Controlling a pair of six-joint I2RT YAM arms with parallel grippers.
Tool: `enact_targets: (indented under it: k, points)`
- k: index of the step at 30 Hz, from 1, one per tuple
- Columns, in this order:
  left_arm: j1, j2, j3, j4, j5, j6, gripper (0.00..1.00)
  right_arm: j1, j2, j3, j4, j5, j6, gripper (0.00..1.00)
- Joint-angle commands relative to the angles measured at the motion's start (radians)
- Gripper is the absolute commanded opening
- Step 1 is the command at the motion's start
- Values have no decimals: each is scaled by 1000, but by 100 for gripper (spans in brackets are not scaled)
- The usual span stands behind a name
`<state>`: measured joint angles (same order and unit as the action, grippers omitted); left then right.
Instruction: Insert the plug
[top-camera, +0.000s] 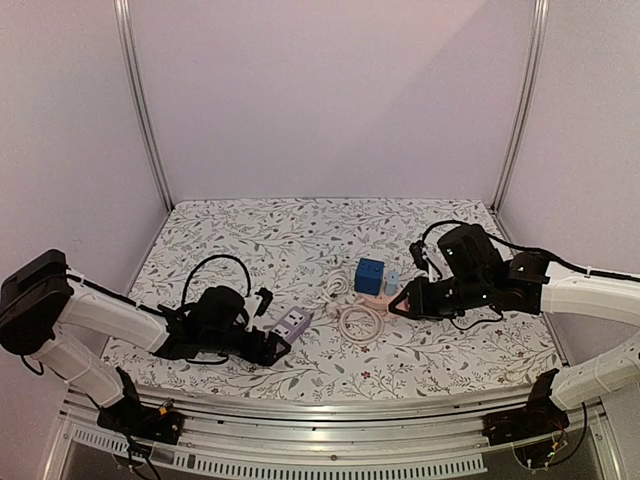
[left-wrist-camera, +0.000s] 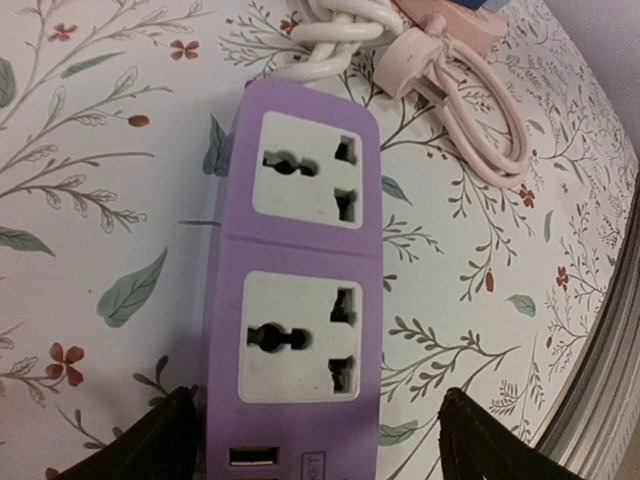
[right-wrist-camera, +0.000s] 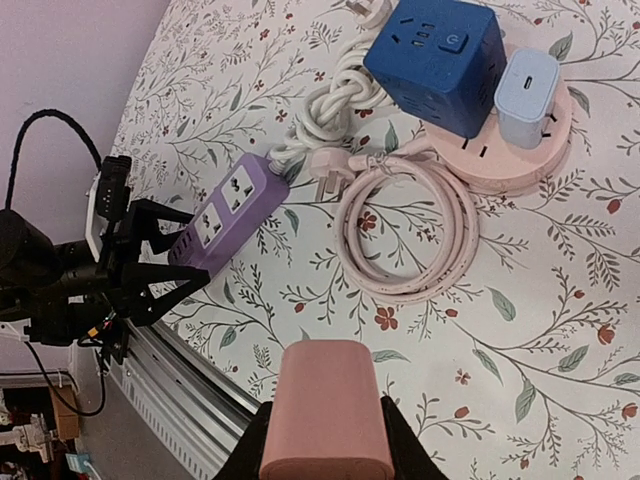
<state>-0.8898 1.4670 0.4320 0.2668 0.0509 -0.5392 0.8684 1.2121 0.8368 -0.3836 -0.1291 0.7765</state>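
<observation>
A purple power strip (left-wrist-camera: 300, 260) with two sockets lies on the floral cloth; it also shows in the top view (top-camera: 293, 322) and the right wrist view (right-wrist-camera: 220, 215). My left gripper (left-wrist-camera: 315, 438) is open, its fingers (left-wrist-camera: 160, 440) on either side of the strip's near end, with a gap on the right. In the top view the left gripper (top-camera: 278, 347) sits just left of the strip. My right gripper (right-wrist-camera: 325, 435) is shut on a pink plug block (right-wrist-camera: 328, 405), held above the cloth right of the strip. In the top view the right gripper (top-camera: 398, 303) is near the pink cable.
A blue cube socket (right-wrist-camera: 435, 60) and a light blue charger (right-wrist-camera: 527, 85) sit on a round pink base (right-wrist-camera: 520, 165). A coiled pink cable (right-wrist-camera: 405, 235) and a knotted white cable (right-wrist-camera: 330, 100) lie between them and the strip. The table's metal front rail (right-wrist-camera: 190, 400) runs nearby.
</observation>
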Motion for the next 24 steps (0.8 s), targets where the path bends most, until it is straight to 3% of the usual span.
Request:
enact_targets:
  k: [1,8,20,24]
  points:
    - [-15,14,18,71,89,-32,82,-14,0,39,-40,22,-27,0]
    - [-64,35,31,139,122,-71,80,-17,10,60,-55,29,-40,0]
    - [-196,299,180,409,174,-175,70,-24,16,68,-67,36,-45,0]
    - [-210,301,194,412,145,-168,68,-23,30,75,-70,29,-49,0]
